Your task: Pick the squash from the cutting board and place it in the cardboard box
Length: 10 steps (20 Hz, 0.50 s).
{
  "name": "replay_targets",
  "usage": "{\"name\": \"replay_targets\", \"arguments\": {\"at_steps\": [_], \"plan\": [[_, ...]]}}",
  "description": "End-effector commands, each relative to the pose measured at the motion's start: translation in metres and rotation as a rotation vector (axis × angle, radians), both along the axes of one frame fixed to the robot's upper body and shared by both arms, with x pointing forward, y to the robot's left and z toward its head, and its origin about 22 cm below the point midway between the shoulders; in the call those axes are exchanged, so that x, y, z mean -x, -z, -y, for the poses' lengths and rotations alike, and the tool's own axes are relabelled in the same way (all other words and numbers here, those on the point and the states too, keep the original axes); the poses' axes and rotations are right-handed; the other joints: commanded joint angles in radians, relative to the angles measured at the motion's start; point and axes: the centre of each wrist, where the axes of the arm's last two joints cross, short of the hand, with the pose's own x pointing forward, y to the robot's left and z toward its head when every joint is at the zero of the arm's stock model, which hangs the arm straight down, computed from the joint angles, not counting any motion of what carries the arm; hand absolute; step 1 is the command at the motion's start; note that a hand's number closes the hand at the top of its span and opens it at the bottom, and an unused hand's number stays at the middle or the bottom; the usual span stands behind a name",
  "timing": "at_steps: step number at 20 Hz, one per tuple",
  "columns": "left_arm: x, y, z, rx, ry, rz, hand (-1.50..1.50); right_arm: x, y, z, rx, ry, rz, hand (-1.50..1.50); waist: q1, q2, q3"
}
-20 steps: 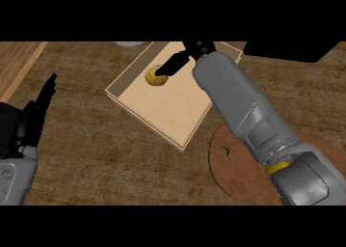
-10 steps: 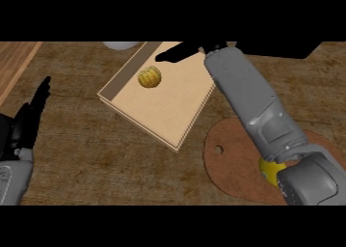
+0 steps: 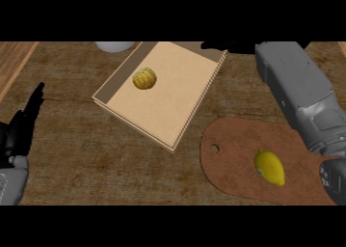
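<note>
The squash (image 3: 145,78), round, ribbed and yellow-orange, lies inside the cardboard box (image 3: 133,120), near its far end. My right hand (image 3: 226,46) hovers just past the box's far right corner, open and holding nothing; the view's upper edge cuts part of it off. Its grey forearm (image 3: 303,96) runs down the right side. The brown cutting board (image 3: 232,164) lies at the lower right, with a hole near its left edge. My left hand (image 3: 22,128) rests at the left edge, fingers straight and pointing up.
A yellow, lemon-shaped fruit (image 3: 270,167) lies on the cutting board next to my right forearm. A white rounded object (image 3: 115,46) sits behind the box's far left corner. A lighter wooden strip (image 3: 8,67) borders the counter at the left.
My right hand let go of the squash, which now lies loose in the box, and drew back up and to the right. The left hand barely moved.
</note>
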Motion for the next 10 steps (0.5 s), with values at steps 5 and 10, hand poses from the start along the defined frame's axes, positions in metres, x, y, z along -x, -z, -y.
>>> {"name": "replay_targets", "arguments": {"at_steps": [5,10], "plan": [[0.014,0.009,-0.005,0.003,-0.003,-0.007,0.00,0.008,-0.002,0.095,0.027,0.031,0.005,-1.50,-0.001,0.000,0.001],[0.000,-0.004,-0.007,0.005,-0.001,0.007,0.00,0.016,-0.003,0.133,0.129,-0.033,-0.020,-1.50,-0.001,0.008,0.002]]}}
